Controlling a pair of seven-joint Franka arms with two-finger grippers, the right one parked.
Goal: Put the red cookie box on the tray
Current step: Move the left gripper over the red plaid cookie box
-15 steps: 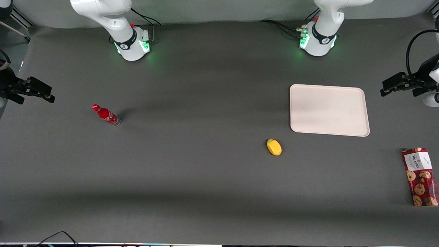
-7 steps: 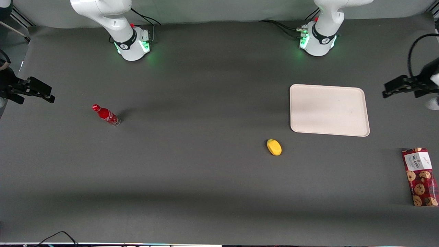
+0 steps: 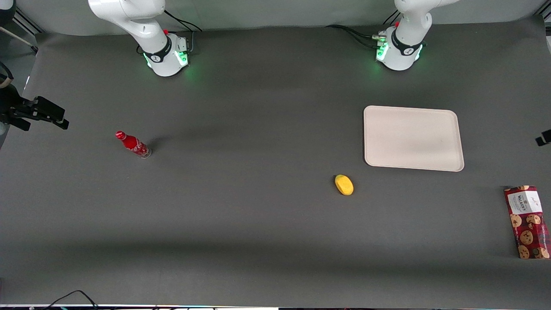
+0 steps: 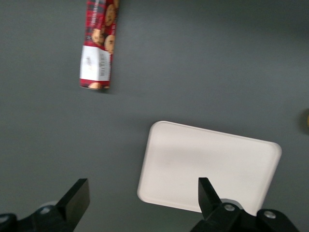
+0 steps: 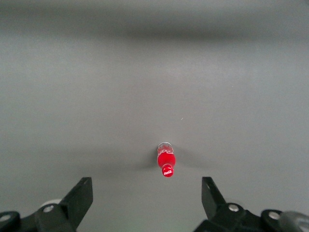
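Observation:
The red cookie box (image 3: 527,221) lies flat on the dark table at the working arm's end, nearer the front camera than the tray (image 3: 413,137). The cream tray holds nothing. In the front view only a small black piece of the working arm's hand (image 3: 543,138) shows at the frame edge, beside the tray and apart from the box. The left wrist view looks down from high up: my gripper (image 4: 141,186) is open with nothing between its fingers, over the tray's corner (image 4: 147,193). The cookie box (image 4: 99,46) lies well away from the fingers.
A yellow rounded object (image 3: 344,184) lies on the table beside the tray's near corner. A small red bottle (image 3: 132,144) stands far off toward the parked arm's end. The arm bases (image 3: 398,47) stand at the back edge.
The working arm's gripper has swung outward toward its end of the table and slightly nearer the camera, almost leaving the front view. Box, tray, bottle and yellow object have not moved.

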